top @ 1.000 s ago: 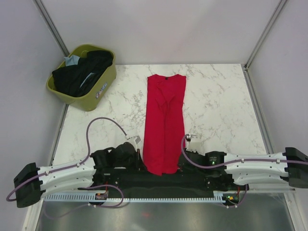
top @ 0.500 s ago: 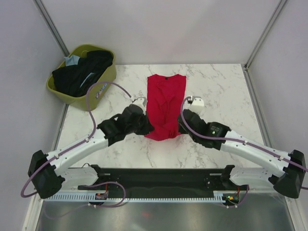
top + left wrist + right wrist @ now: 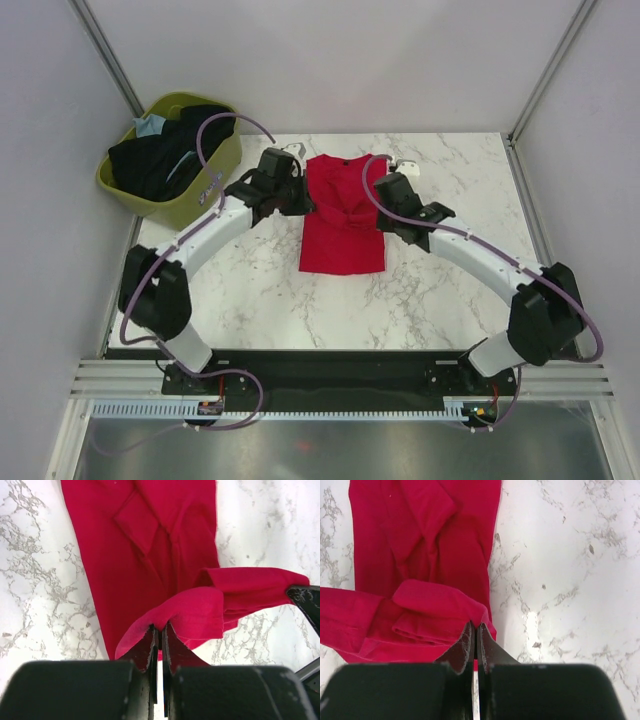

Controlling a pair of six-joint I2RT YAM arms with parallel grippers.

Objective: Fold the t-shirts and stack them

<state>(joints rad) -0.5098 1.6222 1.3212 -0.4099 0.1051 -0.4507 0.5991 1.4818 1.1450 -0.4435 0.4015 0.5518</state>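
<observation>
Top external view: marble table (image 3: 450,200) with the red t-shirt (image 3: 343,240) lying mid-table, collar toward the far edge, lower part doubled up over itself. Olive-green basket (image 3: 218,178) at the far-left corner holds black t-shirts (image 3: 160,162) and a light blue one (image 3: 150,126) (mostly buried). Left gripper (image 3: 160,630) is clamped on the red hem's left corner. Right gripper (image 3: 476,628) is clamped on the right corner.

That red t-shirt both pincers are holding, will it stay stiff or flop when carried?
Probably floppy: the red t-shirt droops and curls between the left pincer and the right pincer. Likely light, since thin pinches at its edge hold it up. It may wrinkle when laid down; creases already show.
</observation>
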